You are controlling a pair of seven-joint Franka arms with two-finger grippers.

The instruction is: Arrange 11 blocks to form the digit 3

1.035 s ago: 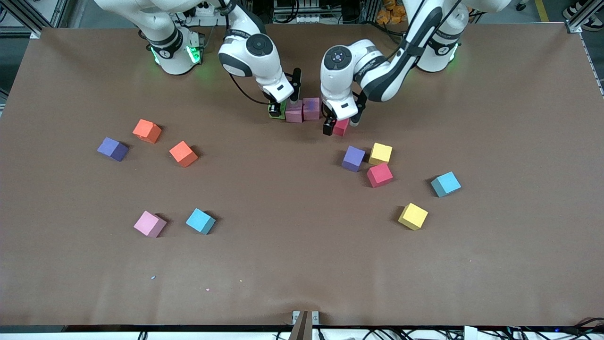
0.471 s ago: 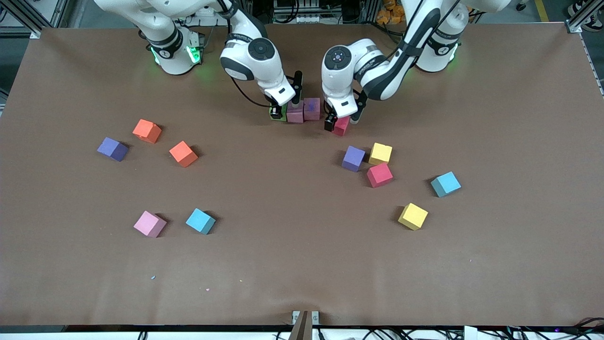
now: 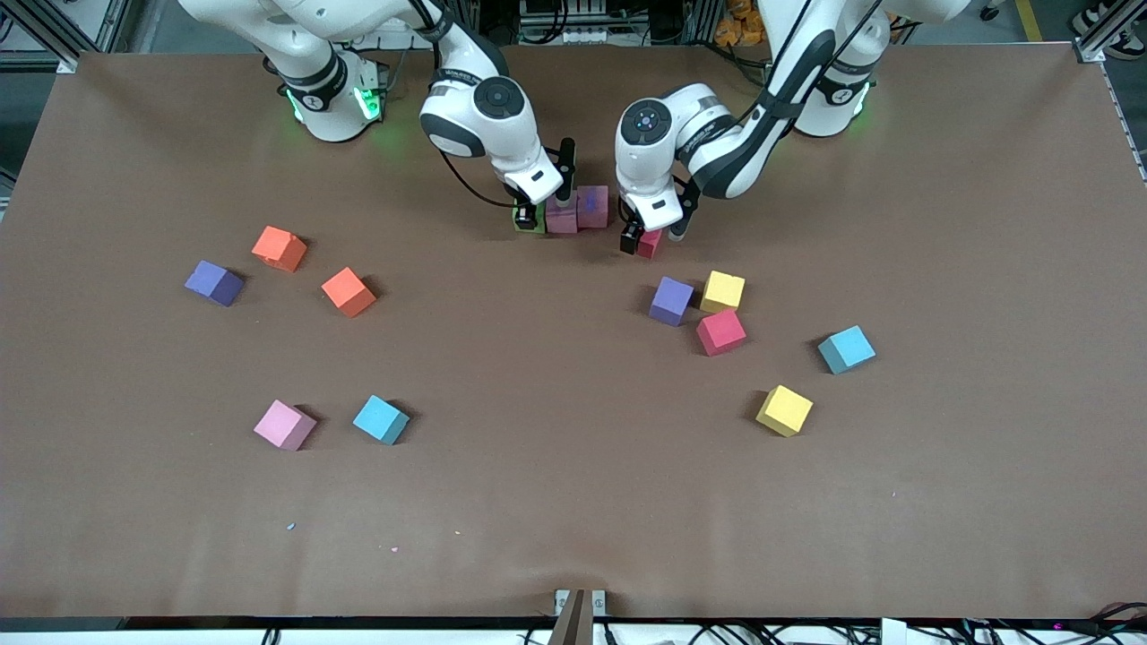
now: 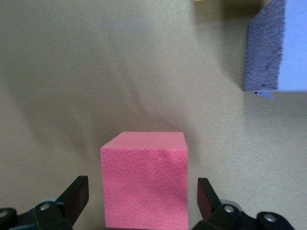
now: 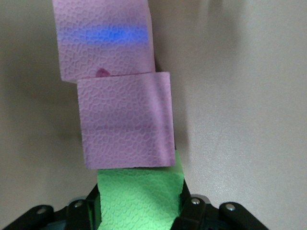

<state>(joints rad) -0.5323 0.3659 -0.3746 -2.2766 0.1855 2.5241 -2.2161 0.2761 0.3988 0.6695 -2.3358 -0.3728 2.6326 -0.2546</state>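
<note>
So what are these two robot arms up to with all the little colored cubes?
They are lining up foam blocks. The right gripper is at a green block that touches a short row of two pink blocks. The left gripper stands open around a red block on the table, just beside that row. Ten more blocks lie scattered nearer the front camera.

light: bright, even | shadows: soft, short | wrist views: sharp

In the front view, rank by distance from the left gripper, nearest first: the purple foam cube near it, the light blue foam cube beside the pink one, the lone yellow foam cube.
From the left gripper:
1. Purple foam cube, just nearer the camera.
2. Lone yellow foam cube, toward the left arm's end.
3. Light blue foam cube, toward the right arm's end.
</note>
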